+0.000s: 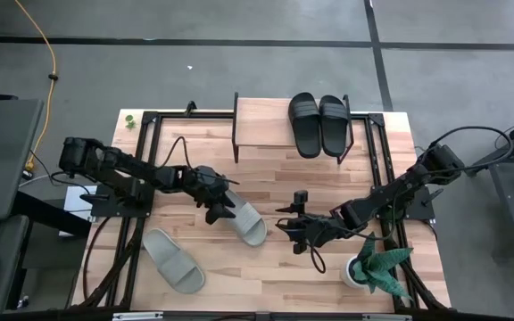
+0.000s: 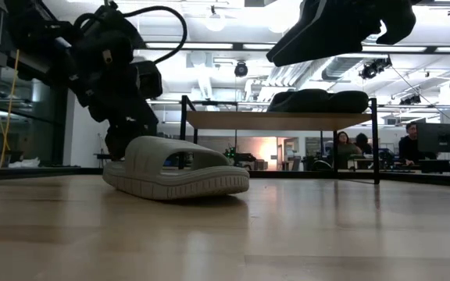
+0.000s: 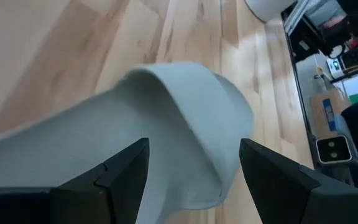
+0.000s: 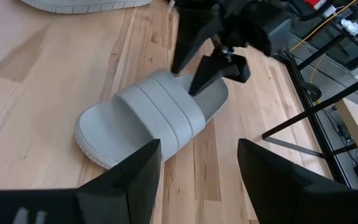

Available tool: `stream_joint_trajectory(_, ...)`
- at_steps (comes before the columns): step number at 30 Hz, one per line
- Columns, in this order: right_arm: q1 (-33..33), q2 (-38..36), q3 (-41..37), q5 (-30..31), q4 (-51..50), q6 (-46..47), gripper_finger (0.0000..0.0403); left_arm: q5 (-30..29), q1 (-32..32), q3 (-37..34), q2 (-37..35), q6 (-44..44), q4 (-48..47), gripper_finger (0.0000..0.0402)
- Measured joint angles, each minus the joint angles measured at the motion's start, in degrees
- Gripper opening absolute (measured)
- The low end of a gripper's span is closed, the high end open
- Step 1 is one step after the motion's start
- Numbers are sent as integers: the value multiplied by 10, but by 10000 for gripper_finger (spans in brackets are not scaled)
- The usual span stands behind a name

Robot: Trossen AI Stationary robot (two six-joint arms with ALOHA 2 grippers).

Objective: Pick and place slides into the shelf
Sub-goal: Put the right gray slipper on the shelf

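Observation:
Two black slides [image 1: 318, 123] lie side by side on the right half of the shelf [image 1: 261, 129] at the table's far edge. A pale grey-green slide [image 1: 246, 223] lies sole down mid-table. My left gripper [image 1: 223, 210] is open and low over its heel end [image 4: 213, 93], seen between the fingers in the left wrist view [image 3: 194, 155]. A second pale slide [image 1: 173, 259] lies sole down near the front left. My right gripper [image 1: 291, 225] hangs open above the table, right of the first pale slide, holding nothing. My left gripper slants down from the table's left onto the pale slide's heel end. One finger [image 4: 199, 81] is over the footbed and the other [image 4: 182, 53] is outside the left side wall. I cannot tell whether either finger touches. The slide lies flat on the table.
A potted plant [image 1: 375, 266] in a white pot stands at the front right, close to my right arm. Black frame rails [image 1: 141, 178] run along the table's left and right sides. People sit in the room beyond the shelf [image 2: 342, 144].

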Motion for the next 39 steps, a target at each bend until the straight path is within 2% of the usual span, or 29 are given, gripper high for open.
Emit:
stream_joint_trajectory(8,0,0,0,0,1,0,204,2,-31,0,42,-12,35,239)
stream_joint_trajectory(17,0,0,0,2,4,0,204,1,-31,0,53,-19,66,233)
stream_joint_trajectory(22,0,0,0,2,4,0,204,8,-31,0,53,-19,77,183)
stream_joint_trajectory(33,0,0,0,2,4,8,204,9,-31,0,52,-19,84,15)
stream_joint_trajectory(35,0,0,0,2,3,8,204,9,-31,0,52,-18,88,9)
stream_joint_trajectory(39,0,0,0,6,0,10,204,7,-31,0,52,-17,90,24)
